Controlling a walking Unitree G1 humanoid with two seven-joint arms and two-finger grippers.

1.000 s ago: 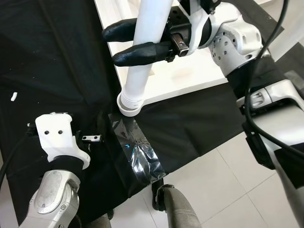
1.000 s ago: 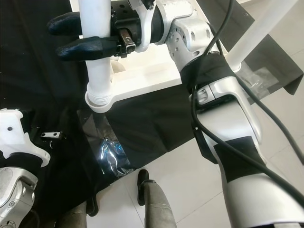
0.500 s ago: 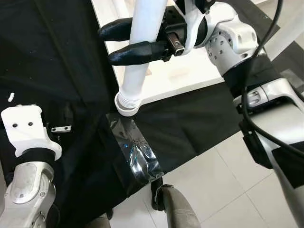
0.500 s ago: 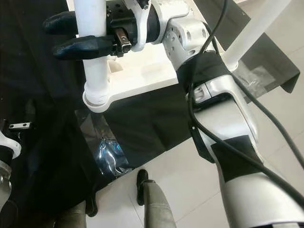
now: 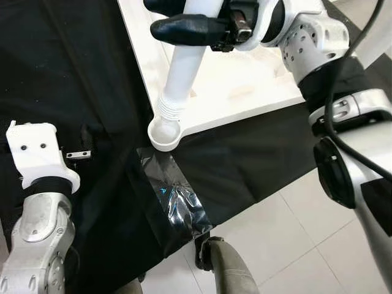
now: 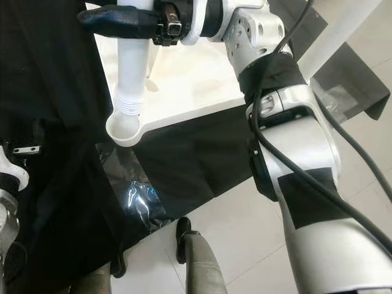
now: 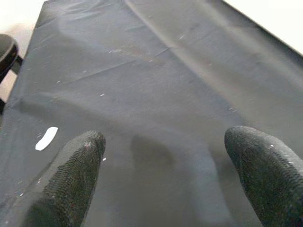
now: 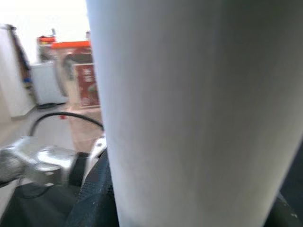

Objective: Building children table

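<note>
I've got the right pincer up at the top of my head view, its black fingers clamped on either side of the white table leg, which stands nearly upright with a slight tilt. The leg's threaded lower end sits just above the round corner socket of the white tabletop, which lies on the black cloth; I cannot tell if the threads are touching it. In the right wrist view the leg is pressed close against the camera. My left pincer hangs over the cloth with fingers spread wide, holding nothing. A small metal bracket is part of my left pincer.
</note>
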